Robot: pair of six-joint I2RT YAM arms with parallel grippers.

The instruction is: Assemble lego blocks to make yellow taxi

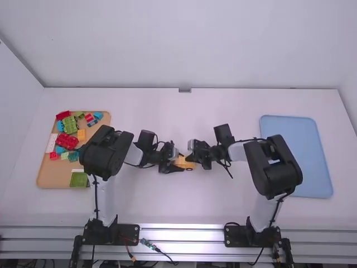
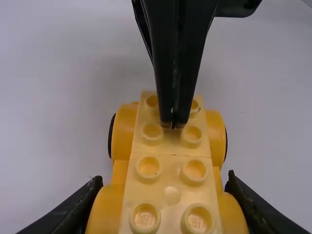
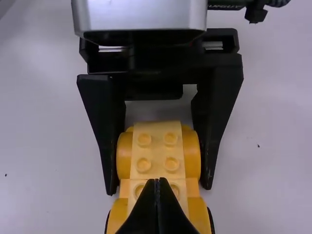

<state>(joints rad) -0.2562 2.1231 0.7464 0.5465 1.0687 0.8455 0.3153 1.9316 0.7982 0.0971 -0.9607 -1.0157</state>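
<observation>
1. Your yellow taxi base (image 2: 170, 190) is a little left of the table's middle, studs up, its long axis running side to side along the line between both grippers.
2. Your left gripper (image 2: 163, 180) is clamped across one end, a finger against each side.
3. Your right gripper (image 2: 174, 122) has its fingers pinched together, empty, tips down among the studs at the opposite end—whether they touch, you cannot tell.
4. Both arms are at the base; the left one has the grasp. The coming move probably turns on pressing straight down over that far end, since an off-centre push could tip it.
5. Beneath you is a white table (image 1: 184, 206): a tan tray (image 1: 53, 180) of coloured blocks to the left, a blue tray (image 1: 322, 167) to the right, a plain pale wall (image 1: 184, 39) behind.
</observation>
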